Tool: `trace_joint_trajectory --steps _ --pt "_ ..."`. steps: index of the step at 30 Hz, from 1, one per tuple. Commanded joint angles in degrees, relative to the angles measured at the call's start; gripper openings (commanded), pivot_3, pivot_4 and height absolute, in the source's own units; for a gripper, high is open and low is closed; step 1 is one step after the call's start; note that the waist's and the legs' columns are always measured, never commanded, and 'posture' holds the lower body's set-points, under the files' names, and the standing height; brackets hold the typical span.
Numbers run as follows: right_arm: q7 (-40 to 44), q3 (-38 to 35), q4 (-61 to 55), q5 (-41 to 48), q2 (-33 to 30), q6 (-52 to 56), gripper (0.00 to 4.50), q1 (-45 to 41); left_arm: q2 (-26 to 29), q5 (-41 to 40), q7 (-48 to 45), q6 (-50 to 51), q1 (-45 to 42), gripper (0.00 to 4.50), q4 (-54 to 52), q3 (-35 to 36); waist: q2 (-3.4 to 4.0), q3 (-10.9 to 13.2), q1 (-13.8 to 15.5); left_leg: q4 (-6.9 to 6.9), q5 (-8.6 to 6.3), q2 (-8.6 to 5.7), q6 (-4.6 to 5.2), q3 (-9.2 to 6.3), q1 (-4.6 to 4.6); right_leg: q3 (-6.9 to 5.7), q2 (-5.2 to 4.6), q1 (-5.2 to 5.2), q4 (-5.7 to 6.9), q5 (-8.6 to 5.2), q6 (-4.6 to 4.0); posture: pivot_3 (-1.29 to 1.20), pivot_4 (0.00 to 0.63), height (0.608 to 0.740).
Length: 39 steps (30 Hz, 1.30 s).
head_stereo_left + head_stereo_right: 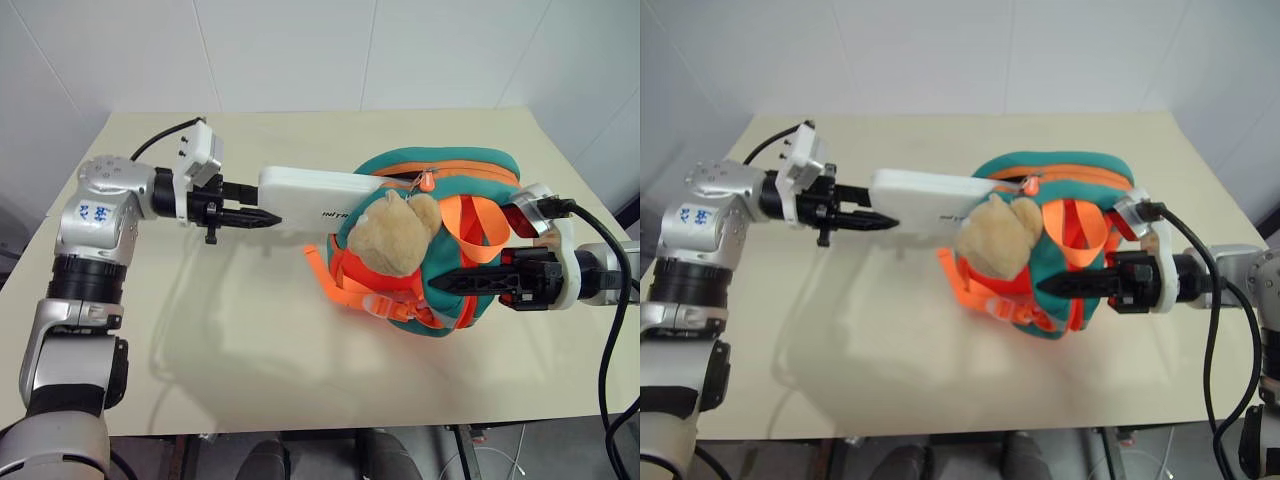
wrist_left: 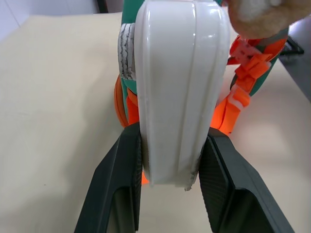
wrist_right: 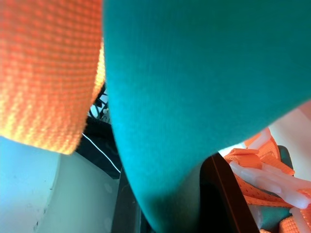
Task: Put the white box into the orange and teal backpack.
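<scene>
My left gripper (image 1: 265, 203) is shut on the near end of the white box (image 1: 320, 195) and holds it level above the table. In the left wrist view the box (image 2: 180, 73) sits edge-on between the black fingers (image 2: 121, 184). Its far end meets the teal rim of the orange and teal backpack (image 1: 450, 165), beside the tan plush toy (image 1: 395, 235). I cannot tell whether that end is inside. My right gripper (image 1: 445, 283) is shut on the backpack's near right side. The right wrist view has teal fabric (image 3: 194, 97) in front of its fingers (image 3: 228, 194).
The beige table (image 1: 200, 350) lies bare to the left and in front of the backpack. White walls stand close behind its far edge. A thick black cable (image 1: 610, 300) hangs from my right wrist past the table's right edge.
</scene>
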Motion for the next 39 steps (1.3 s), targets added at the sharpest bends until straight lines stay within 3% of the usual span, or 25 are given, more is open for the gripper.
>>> trace_joint_trajectory --steps 1,12,17,21,25,28,35,39 --pt "0.32 0.59 -1.88 1.14 0.76 -0.25 0.55 -0.8 -4.31 1.44 0.03 -0.84 -4.03 1.29 1.57 -1.81 0.0 0.0 0.06 0.05 0.0 0.0 0.01 -0.01 -0.03 0.0 0.01 0.0 0.0 0.01 0.02 0.0 0.15 0.74" --pt "-1.0 0.9 -2.95 1.22 3.12 -0.73 0.55 -0.48 -18.58 5.71 4.93 -2.44 -7.76 1.29 5.57 -4.65 -0.01 0.0 -0.06 0.44 -0.1 0.0 0.18 -0.06 -0.34 0.0 0.02 -0.09 0.0 0.07 0.12 0.0 0.15 0.74" --pt "-1.37 0.88 -2.99 1.23 3.74 -1.03 0.55 -0.6 -21.6 8.06 4.9 -5.22 -8.28 1.29 7.92 -5.94 0.0 0.0 0.17 0.48 -0.1 -0.02 0.18 -0.08 -0.36 0.01 0.02 -0.08 -0.02 0.09 0.16 0.0 0.15 0.74" --pt "-1.3 0.59 -3.39 1.42 3.86 -1.27 0.55 -0.1 -22.29 9.91 8.46 -3.95 -8.34 2.54 8.69 -5.3 0.0 0.0 0.79 0.51 -0.1 -0.02 0.18 -0.09 -0.38 0.01 0.02 -0.08 -0.01 0.09 0.16 0.0 0.15 0.74" --pt "-1.26 0.57 -3.5 1.32 4.03 -1.4 0.55 0.0 -20.46 8.77 7.53 -2.97 -7.04 3.69 5.78 -3.66 0.0 0.0 1.02 0.54 -0.1 -0.03 0.18 -0.11 -0.41 0.01 0.02 -0.1 -0.01 0.1 0.18 0.0 0.15 0.74" --pt "-1.07 0.83 -3.24 0.91 4.18 -1.8 0.55 -0.09 -15.76 5.74 4.06 -0.69 -4.39 4.47 1.14 -1.1 0.0 0.0 0.52 0.52 -0.1 -0.01 0.18 -0.1 -0.4 0.01 0.04 -0.13 0.02 0.1 0.17 0.0 0.15 0.74" --pt "-0.7 1.96 -2.59 0.43 4.51 -2.91 0.55 -0.42 -6.31 2.41 -0.01 0.66 0.67 4.47 -4.24 2.59 0.0 0.0 -0.15 0.54 -0.09 0.0 0.17 -0.15 -0.4 0.01 0.05 -0.13 0.04 0.1 0.15 0.0 0.15 0.74" --pt "-0.61 2.59 -2.34 0.2 4.65 -3.47 0.55 -0.61 -3.88 -0.85 -0.87 0.95 1.84 4.47 -6.0 5.85 0.0 0.0 -0.16 0.56 -0.1 0.0 0.17 -0.16 -0.41 0.02 0.05 -0.12 0.05 0.11 0.16 0.0 0.15 0.74"
